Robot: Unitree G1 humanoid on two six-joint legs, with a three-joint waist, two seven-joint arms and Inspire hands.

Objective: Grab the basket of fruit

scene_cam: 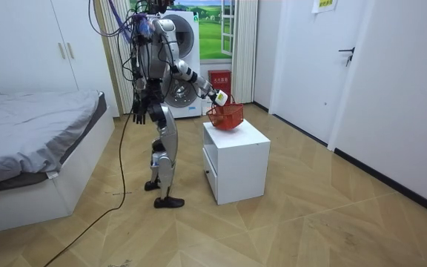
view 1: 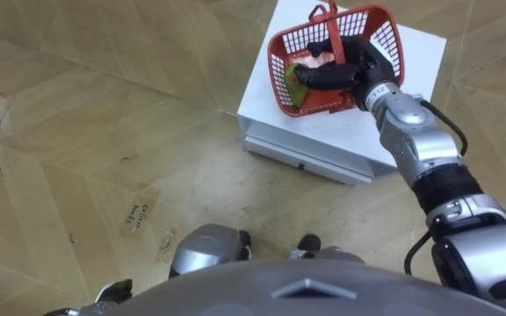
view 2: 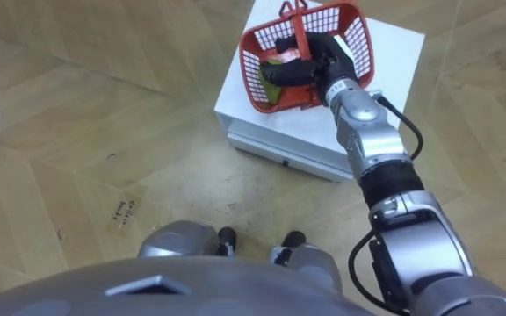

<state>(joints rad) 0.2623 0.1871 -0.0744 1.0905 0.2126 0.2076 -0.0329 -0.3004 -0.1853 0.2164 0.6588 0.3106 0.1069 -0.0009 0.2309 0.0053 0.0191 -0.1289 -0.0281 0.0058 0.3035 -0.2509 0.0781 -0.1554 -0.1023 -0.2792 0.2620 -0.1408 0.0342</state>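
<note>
- Your fruit basket [view 1: 383,28] is a red plastic one with open mesh walls, a solid rim and a thin red handle [view 1: 330,26] standing up over its middle.
- You have it at the cabinet [view 1: 341,140], over the far-left part of the top as the robot looks down. It sits tilted. You cannot tell from these views whether its base touches the top or hangs just clear of it.
- Your right hand [view 1: 356,74] reaches in over the basket's near rim, and its dark fingers are stretched out past the handle, thumb and fingers apart.
- Your left hand [scene_cam: 139,111] hangs down beside the robot's hip in the room view. Its fingers are held open.
- The cabinet is a low white box with a flat top and a drawer in its front.
- It stands on a wooden herringbone floor [view 1: 104,114], and the robot stands upright just before it.
- A small paper label [view 1: 139,216] lies on the floor near the robot's feet.
- Around you are a bed [scene_cam: 28,141] with a grey cover at the room view's left, white wardrobes [scene_cam: 28,44] behind it, a washing machine [scene_cam: 184,67] behind the robot, and a white door [scene_cam: 313,67] at the room view's right.
- Inside the basket you can see something yellow-green [view 1: 295,84] against the left wall and something pinkish [view 1: 323,59] beside it. What they are is too small to tell.
</note>
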